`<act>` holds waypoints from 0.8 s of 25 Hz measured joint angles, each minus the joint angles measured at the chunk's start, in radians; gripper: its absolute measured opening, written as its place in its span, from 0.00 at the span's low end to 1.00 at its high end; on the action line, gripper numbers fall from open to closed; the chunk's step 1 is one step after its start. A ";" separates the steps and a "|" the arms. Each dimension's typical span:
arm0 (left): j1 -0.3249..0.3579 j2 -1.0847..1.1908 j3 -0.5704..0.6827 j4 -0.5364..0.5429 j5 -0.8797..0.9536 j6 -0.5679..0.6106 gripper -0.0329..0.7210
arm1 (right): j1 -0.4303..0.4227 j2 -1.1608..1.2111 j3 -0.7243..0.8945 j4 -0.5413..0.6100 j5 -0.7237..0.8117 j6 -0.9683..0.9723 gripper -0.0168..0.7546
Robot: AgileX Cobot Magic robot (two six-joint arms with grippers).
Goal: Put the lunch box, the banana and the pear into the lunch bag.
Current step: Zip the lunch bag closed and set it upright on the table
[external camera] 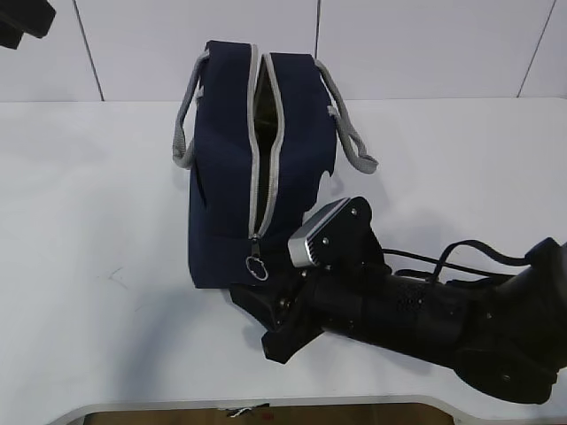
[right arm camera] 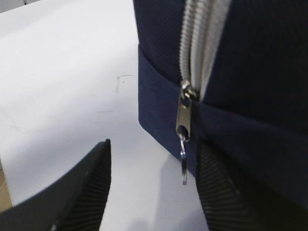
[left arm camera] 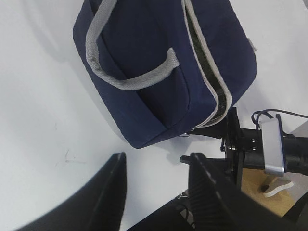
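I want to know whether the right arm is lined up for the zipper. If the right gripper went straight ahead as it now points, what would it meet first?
Probably the zipper pull at the near end of the lunch bag, hanging between the open right gripper fingers; depth is unclear.

We saw a matte black right arm [external camera: 443, 323] built of chunky, rounded segments, with thin black cables looping along its upper side. A small silver-grey, rounded rectangular camera module [external camera: 316, 235] sat on its wrist bracket, where a few tiny screws showed as pale dots. The black right claw [right arm camera: 154, 192] had broad fingers [right arm camera: 89, 185] whose inner faces were finely ribbed. The black left claw [left arm camera: 159, 192] had similar dark fingers [left arm camera: 103, 192] with paler worn edges.
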 joint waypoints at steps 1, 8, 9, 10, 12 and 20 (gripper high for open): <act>0.000 0.000 0.000 0.000 0.000 0.000 0.46 | 0.000 0.000 -0.003 0.000 0.000 0.001 0.62; 0.000 0.000 0.000 -0.001 0.000 0.000 0.45 | 0.000 0.000 -0.006 -0.004 0.000 0.003 0.62; 0.000 0.000 0.000 -0.003 0.000 0.000 0.45 | 0.000 0.000 -0.006 -0.004 0.000 0.003 0.62; 0.000 0.000 0.000 -0.004 0.000 0.000 0.44 | 0.000 0.000 -0.006 -0.004 0.000 0.003 0.62; 0.000 0.000 0.000 -0.008 0.000 0.000 0.44 | 0.000 0.000 -0.006 -0.006 0.000 0.003 0.62; 0.000 0.000 0.000 -0.021 0.000 0.000 0.43 | 0.000 0.004 -0.006 -0.025 0.000 0.043 0.62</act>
